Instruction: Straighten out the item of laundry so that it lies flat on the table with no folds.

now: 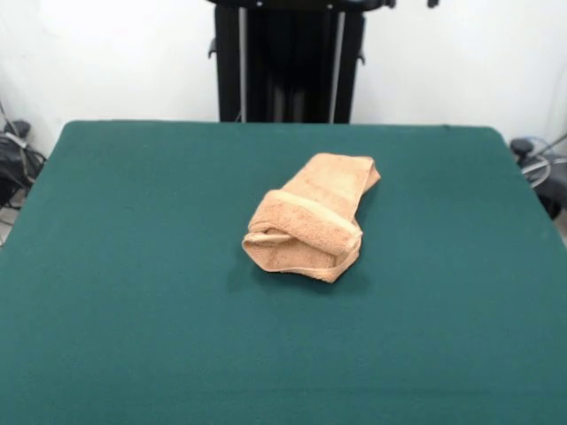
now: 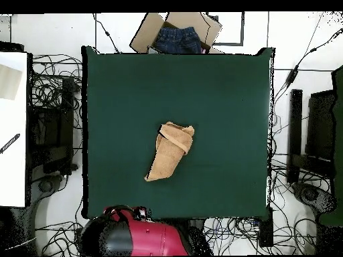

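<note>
Dark green felt of the table (image 1: 133, 336) fills the foreground of the front view, bare all the way to the near edge. Moving right toward the middle, the peach-orange towel (image 1: 310, 220) lies bunched into a long, narrow bundle, angled so one end points away toward the back right. Its nearer end is folded over itself in thick rolled layers, with a hemmed band showing along the fold. At the far side stands the robot's black pedestal (image 1: 288, 62).

From overhead, the towel (image 2: 171, 152) sits near the table's (image 2: 114, 87) centre. The red arm (image 2: 144, 237) rests off the table's bottom edge. An open cardboard box (image 2: 177, 30) holding blue fabric sits beyond the top edge. The front view shows only the tips of the gripper, at its top edge.
</note>
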Motion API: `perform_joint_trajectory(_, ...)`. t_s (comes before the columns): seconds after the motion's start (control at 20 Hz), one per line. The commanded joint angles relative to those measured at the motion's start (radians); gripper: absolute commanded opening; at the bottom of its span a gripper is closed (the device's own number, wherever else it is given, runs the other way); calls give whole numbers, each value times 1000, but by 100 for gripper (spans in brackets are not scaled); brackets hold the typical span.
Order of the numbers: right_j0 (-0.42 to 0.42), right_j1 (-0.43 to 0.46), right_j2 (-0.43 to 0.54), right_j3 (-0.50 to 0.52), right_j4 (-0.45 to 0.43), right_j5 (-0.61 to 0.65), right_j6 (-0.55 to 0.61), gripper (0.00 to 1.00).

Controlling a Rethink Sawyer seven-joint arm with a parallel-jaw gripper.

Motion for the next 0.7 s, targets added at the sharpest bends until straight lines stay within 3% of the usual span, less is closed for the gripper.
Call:
perform_joint_trajectory(0.05,-4,-24,30,100,18,20,85,100)
perform_joint_trajectory(0.35,-20,26,63,70,43,8,100,100)
perform_joint_trajectory(0.6,36,141,62,-77,12,69,206,100)
perform_joint_trajectory(0.7,62,142,38,-118,-16,121,233,100)
